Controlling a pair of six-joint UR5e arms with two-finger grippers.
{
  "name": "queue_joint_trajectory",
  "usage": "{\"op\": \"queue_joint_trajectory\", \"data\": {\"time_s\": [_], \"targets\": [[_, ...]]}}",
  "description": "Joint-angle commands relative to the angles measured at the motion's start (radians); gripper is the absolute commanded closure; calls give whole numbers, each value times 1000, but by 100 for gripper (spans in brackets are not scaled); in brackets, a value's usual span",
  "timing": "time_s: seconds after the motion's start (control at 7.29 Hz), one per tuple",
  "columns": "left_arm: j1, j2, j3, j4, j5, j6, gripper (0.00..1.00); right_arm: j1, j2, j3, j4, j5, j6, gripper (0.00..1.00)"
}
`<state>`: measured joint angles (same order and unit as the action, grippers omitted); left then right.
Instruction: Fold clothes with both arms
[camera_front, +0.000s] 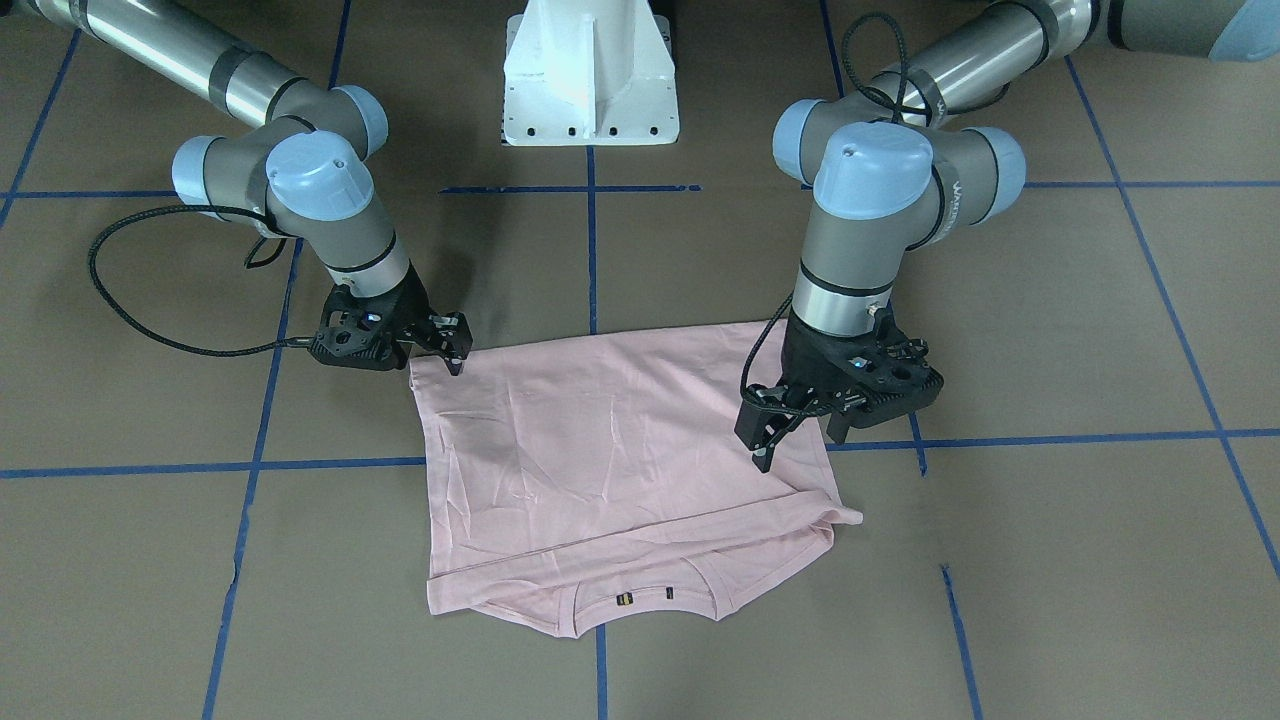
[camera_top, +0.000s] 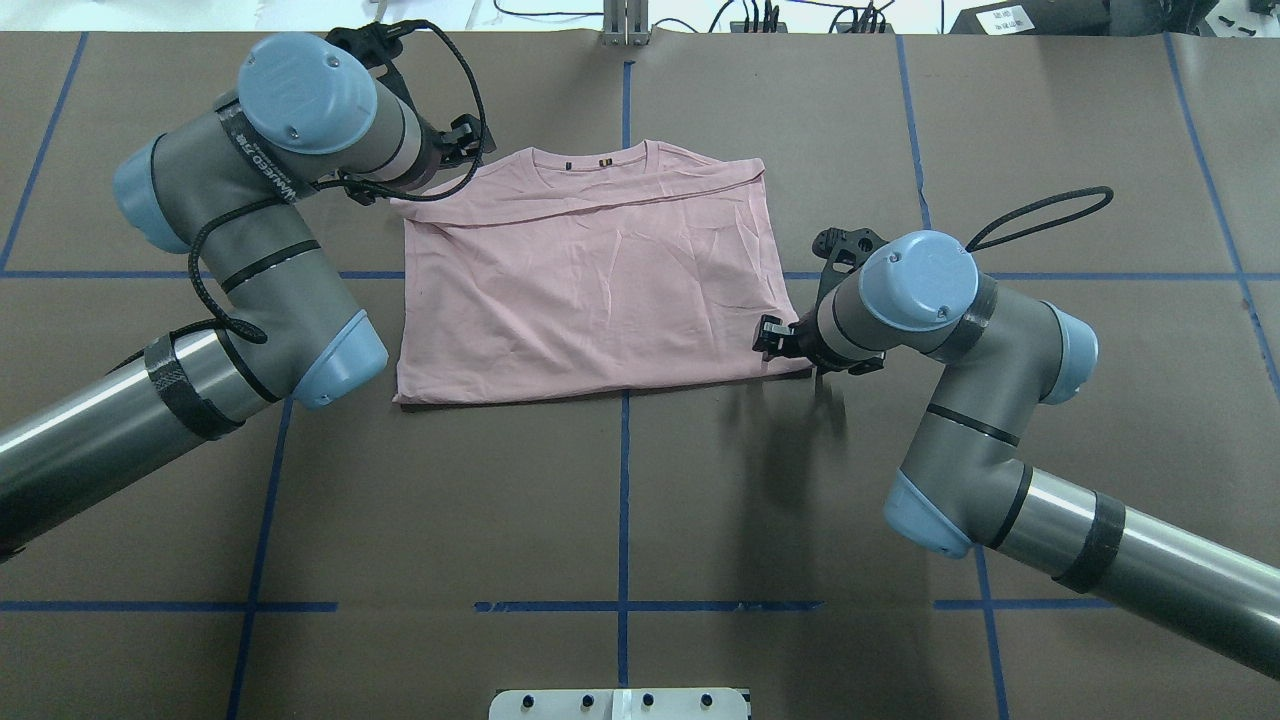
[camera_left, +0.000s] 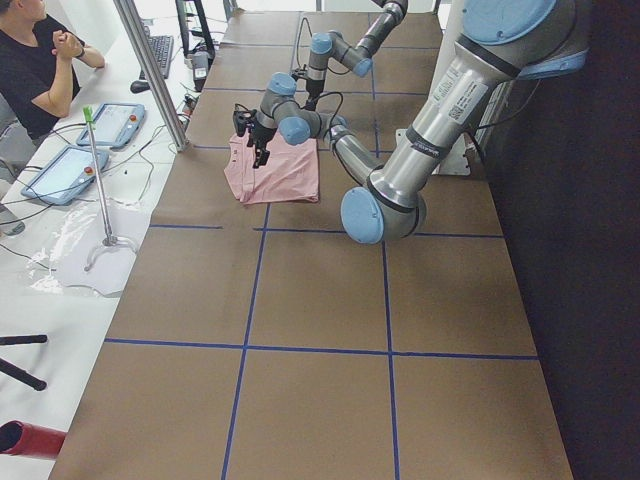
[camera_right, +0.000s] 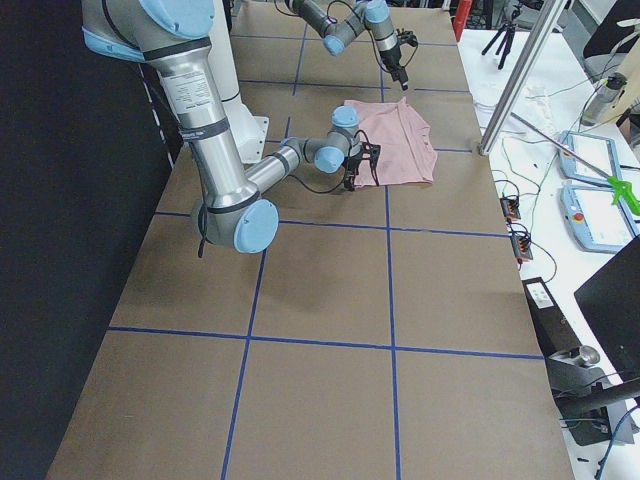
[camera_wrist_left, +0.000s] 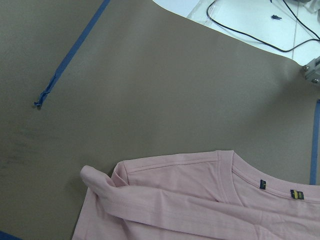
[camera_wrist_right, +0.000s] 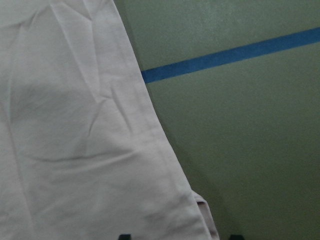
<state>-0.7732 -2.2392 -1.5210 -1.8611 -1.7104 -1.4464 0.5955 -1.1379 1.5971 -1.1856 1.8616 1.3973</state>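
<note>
The pale pink T-shirt (camera_front: 600, 450) lies folded flat on the brown table, plain side up, with its collar and small neck labels (camera_front: 624, 600) on the side away from the robot. It also shows in the overhead view (camera_top: 590, 280). The print is hidden. My left gripper (camera_front: 765, 450) hovers open over the shirt's far left corner near the folded sleeve (camera_wrist_left: 100, 180); it is partly hidden in the overhead view (camera_top: 462, 140). My right gripper (camera_front: 457, 358) is open at the near right corner (camera_top: 772, 338). Its fingertips (camera_wrist_right: 123, 236) stand wide apart over the shirt's edge (camera_wrist_right: 150, 130).
The white pedestal base (camera_front: 590, 75) stands at the robot's side of the table. Blue tape lines (camera_top: 624, 470) cross the brown surface. In the left side view an operator (camera_left: 40, 60), tablets (camera_left: 110, 125) and a metal pole (camera_left: 150, 70) are at the far table edge.
</note>
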Motion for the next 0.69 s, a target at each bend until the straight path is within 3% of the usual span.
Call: {"op": "queue_joint_trajectory", "data": {"time_s": [0.0, 0.41, 0.55], "targets": [[0, 7, -7, -1, 0, 0, 0, 9, 0, 1, -2, 13, -11, 100], [2, 7, -10, -1, 0, 0, 0, 21, -25, 44, -34, 22, -9, 100], [3, 7, -24, -1, 0, -2, 0, 9, -124, 155, -34, 24, -11, 100]]}}
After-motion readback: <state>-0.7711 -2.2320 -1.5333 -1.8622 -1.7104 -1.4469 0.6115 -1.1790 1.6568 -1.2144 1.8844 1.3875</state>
